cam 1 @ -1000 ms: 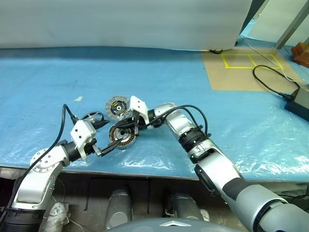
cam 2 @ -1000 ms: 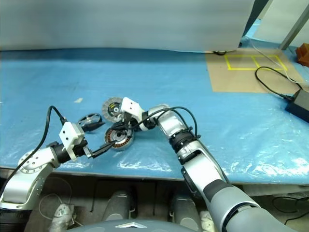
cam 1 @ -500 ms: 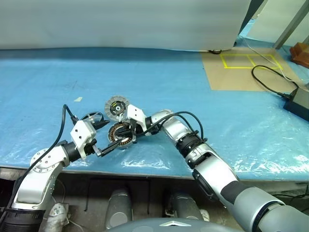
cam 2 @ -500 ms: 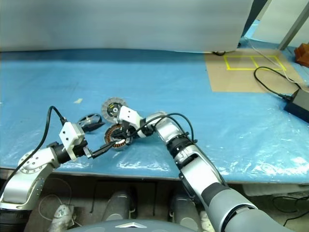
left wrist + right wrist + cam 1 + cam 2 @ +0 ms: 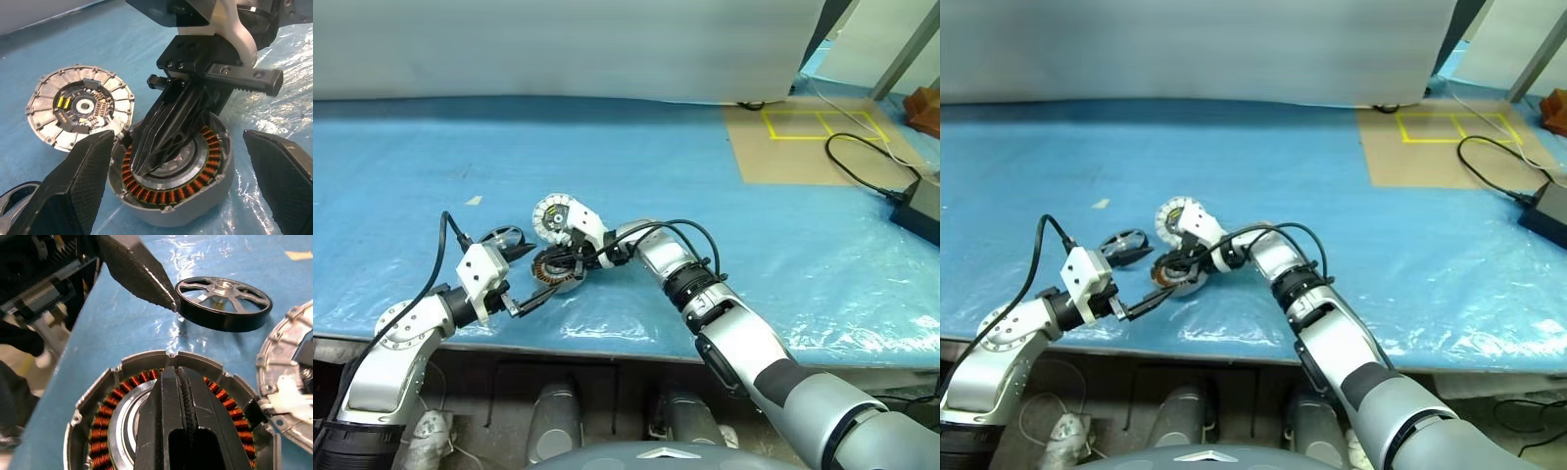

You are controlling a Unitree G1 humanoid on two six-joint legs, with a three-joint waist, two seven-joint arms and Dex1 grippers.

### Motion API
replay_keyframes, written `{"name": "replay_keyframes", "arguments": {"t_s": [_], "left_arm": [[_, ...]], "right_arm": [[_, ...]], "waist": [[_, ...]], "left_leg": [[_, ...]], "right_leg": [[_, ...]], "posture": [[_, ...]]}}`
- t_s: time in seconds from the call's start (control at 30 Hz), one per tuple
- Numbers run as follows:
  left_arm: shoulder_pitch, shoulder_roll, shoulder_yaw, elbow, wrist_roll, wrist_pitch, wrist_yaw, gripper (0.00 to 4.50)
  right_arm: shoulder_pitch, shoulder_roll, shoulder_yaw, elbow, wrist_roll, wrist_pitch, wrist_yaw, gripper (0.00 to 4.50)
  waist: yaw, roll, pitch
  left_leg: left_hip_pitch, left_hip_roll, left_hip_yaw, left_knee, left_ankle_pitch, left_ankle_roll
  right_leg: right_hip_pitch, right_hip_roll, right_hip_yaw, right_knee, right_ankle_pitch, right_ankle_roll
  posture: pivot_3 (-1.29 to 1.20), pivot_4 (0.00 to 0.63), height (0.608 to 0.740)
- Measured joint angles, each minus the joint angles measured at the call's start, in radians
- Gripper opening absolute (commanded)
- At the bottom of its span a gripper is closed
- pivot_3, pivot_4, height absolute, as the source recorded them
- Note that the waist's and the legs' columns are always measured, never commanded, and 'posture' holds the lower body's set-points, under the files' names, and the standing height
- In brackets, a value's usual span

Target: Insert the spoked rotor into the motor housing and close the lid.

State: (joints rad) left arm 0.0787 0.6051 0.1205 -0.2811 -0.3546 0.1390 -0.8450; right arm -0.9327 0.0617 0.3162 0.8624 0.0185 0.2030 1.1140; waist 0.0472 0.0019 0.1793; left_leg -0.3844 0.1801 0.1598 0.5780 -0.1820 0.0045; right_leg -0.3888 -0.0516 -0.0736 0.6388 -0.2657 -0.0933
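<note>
The motor housing (image 5: 171, 205), a round silver puck ringed with copper windings, lies on the blue sheet near the front edge. My right gripper (image 5: 563, 266) is shut, and its joined fingertips (image 5: 178, 387) press down into the housing's central hub. My left gripper (image 5: 534, 274) stands open, one finger (image 5: 80, 186) on each side of the housing, not gripping it. The lid (image 5: 80, 110) lies inner face up just behind the housing, almost touching its rim. The spoked rotor (image 5: 225, 303), a dark wheel, lies flat on the sheet to the left, beside one left fingertip.
A brown board with yellow tape (image 5: 813, 142) and a black power brick with its cable (image 5: 915, 206) lie at the far right. A small pale scrap (image 5: 472, 200) lies behind the rotor. The table's front edge (image 5: 607, 348) runs just below the parts.
My right gripper has sunk and shifted left, rolling a little, so its shut tips now sit in the housing's centre. The left arm and rotor have not moved, but the lid has shifted slightly right.
</note>
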Motion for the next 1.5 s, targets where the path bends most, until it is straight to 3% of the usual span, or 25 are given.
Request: {"name": "replay_keyframes", "arguments": {"t_s": [0.27,0.53,0.77,1.07,1.5], "left_arm": [[-0.019,-0.001,-0.004,0.002,0.001,0.0,0.0,4.47],[-0.018,0.0,-0.005,0.002,-0.003,0.003,-0.003,4.47],[0.055,0.033,0.036,-0.022,-0.032,0.02,-0.028,4.47],[0.036,0.027,0.11,0.027,-0.025,0.001,0.033,4.47],[0.13,-0.12,0.274,-0.113,-0.305,0.222,0.248,4.47]], "right_arm": [[0.042,-0.028,0.007,-0.089,0.013,0.054,0.043,0.01],[-0.012,-0.039,-0.09,-0.183,0.111,0.19,0.041,0.01],[0.052,-0.149,-0.066,-0.42,0.148,0.275,0.101,0.01],[0.1,-0.249,-0.044,-0.447,0.138,0.271,0.095,0.01],[0.158,-0.257,-0.04,-0.453,0.14,0.3,0.021,0.01]], "waist": [[-0.002,0.0,0.0],[-0.001,0.0,0.0],[0.001,0.0,0.0],[-0.001,0.0,0.0],[0.0,-0.001,0.0]], "left_leg": [[-0.001,0.0,0.001,-0.001,0.0,0.0],[-0.002,0.0,0.001,-0.002,0.0,0.0],[-0.002,0.0,0.002,-0.005,0.0,0.0],[-0.001,0.0,0.002,-0.005,0.001,-0.001],[-0.001,0.0,0.002,-0.006,0.002,-0.003]], "right_leg": [[-0.001,0.0,0.0,0.0,0.0,0.0],[-0.002,0.0,0.0,-0.001,0.0,0.0],[-0.002,0.0,0.0,-0.004,0.0,0.0],[-0.002,0.0,0.0,-0.005,0.0,0.0],[-0.001,0.0,0.0,-0.006,0.0,0.0]], "posture": [[0.0,0.15,0.74],[0.0,0.15,0.74],[0.0,0.15,0.74],[0.0,0.15,0.74],[0.0,0.15,0.74]]}}
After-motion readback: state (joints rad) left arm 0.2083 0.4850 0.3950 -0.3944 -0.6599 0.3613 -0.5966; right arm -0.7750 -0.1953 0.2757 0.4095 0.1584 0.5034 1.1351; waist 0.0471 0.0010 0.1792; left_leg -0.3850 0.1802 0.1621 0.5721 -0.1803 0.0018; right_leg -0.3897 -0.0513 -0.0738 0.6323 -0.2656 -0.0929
